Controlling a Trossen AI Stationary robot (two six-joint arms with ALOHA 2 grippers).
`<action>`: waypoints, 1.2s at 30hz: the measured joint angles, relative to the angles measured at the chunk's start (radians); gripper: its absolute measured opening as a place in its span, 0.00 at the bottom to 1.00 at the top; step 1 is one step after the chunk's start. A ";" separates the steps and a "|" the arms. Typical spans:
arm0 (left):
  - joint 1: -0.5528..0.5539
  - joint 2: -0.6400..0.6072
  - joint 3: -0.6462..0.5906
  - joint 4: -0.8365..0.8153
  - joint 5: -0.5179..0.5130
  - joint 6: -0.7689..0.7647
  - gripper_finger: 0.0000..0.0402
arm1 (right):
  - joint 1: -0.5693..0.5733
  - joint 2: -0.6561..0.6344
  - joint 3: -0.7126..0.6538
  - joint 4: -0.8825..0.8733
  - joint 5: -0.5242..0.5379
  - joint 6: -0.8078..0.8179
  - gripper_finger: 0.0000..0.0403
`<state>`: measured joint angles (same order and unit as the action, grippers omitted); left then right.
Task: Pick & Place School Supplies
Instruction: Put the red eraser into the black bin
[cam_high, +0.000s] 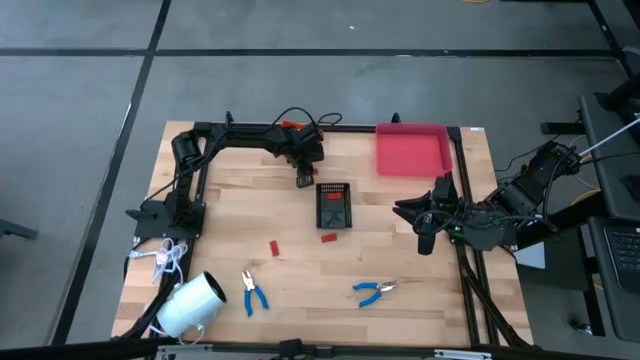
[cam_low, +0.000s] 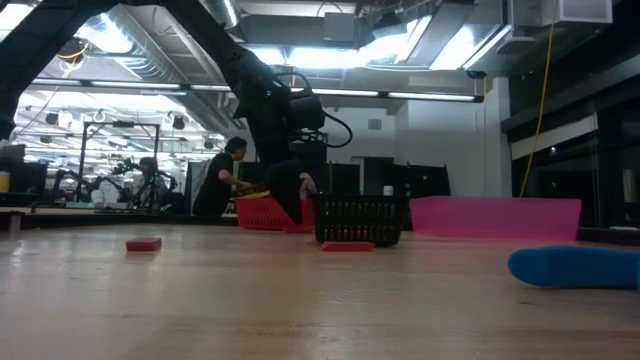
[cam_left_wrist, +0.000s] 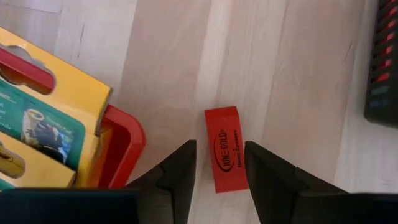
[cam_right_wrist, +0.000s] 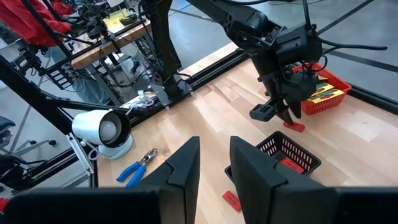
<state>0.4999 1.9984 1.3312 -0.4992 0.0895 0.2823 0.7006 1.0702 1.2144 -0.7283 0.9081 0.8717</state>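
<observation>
- The left gripper (cam_left_wrist: 219, 168) stands parted over a flat red eraser (cam_left_wrist: 226, 148) beside the black basket (cam_high: 334, 205), its long axis running along the gap between the fingers.
- The small red bin (cam_left_wrist: 121, 146) holds yellow-and-green boxes (cam_left_wrist: 43, 118).
- Black basket holds one red piece, probably an eraser.
- The right gripper (cam_right_wrist: 214, 163) waits empty, slightly parted, well off.

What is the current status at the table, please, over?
Left gripper open, low over a flat red piece lying on the wood. Right gripper waiting at the right edge. Black basket beside it, path clear.
</observation>
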 joint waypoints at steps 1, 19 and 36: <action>0.000 0.000 0.000 -0.002 0.000 0.000 0.34 | 0.000 0.000 0.000 0.000 0.000 0.000 0.23; 0.002 0.030 0.001 -0.004 0.009 -0.013 0.34 | 0.000 0.000 0.000 0.000 -0.011 0.000 0.23; -0.023 0.045 0.003 -0.011 -0.013 -0.036 0.12 | 0.000 0.000 0.000 -0.002 -0.011 -0.016 0.23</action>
<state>0.4767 2.0434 1.3338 -0.5106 0.0769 0.2459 0.7006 1.0702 1.2144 -0.7303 0.8974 0.8558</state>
